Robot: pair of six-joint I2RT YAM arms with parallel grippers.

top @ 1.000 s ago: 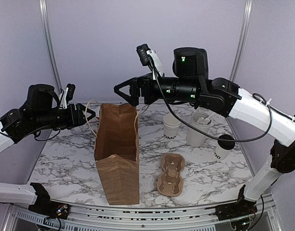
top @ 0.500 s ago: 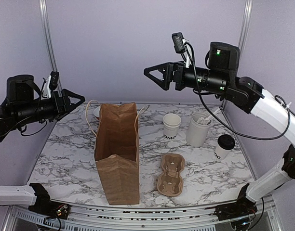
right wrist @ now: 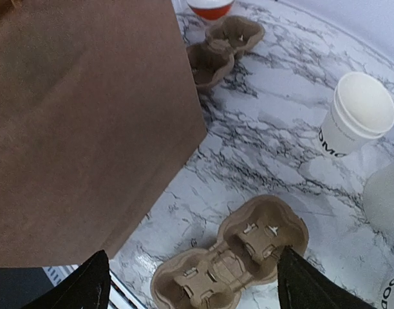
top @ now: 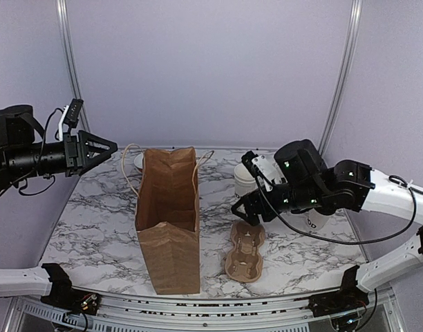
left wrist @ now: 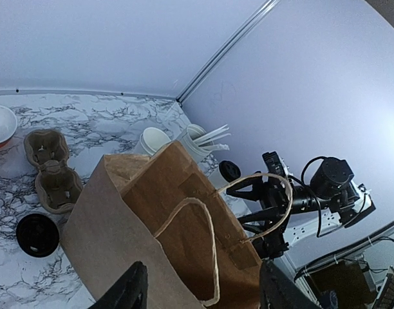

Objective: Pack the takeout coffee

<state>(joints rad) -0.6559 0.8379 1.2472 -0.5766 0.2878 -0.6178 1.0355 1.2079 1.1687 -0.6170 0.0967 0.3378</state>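
Note:
The takeout coffee (top: 315,223), a white cup with black lettering, stands at the right, mostly hidden behind my right arm. The left wrist view shows its black lid (left wrist: 228,171); its lettered side (right wrist: 393,291) sits at the corner of the right wrist view. My right gripper (top: 245,216) hangs open low over a brown pulp cup carrier (right wrist: 230,265), nothing between its fingers. My left gripper (top: 111,146) is open in the air, up and left of the upright brown paper bag (top: 168,221), looking into its open mouth (left wrist: 184,212).
A stack of white cups (top: 243,178) and a taller white tub with utensils (left wrist: 196,143) stand at the back right. Behind the bag lie a second carrier (left wrist: 52,174), a loose black lid (left wrist: 37,235) and a white bowl (left wrist: 0,122).
My right arm has swung from high beside the bag's top down to low over the cup carrier. My left arm has pulled back to the left and up, away from the bag.

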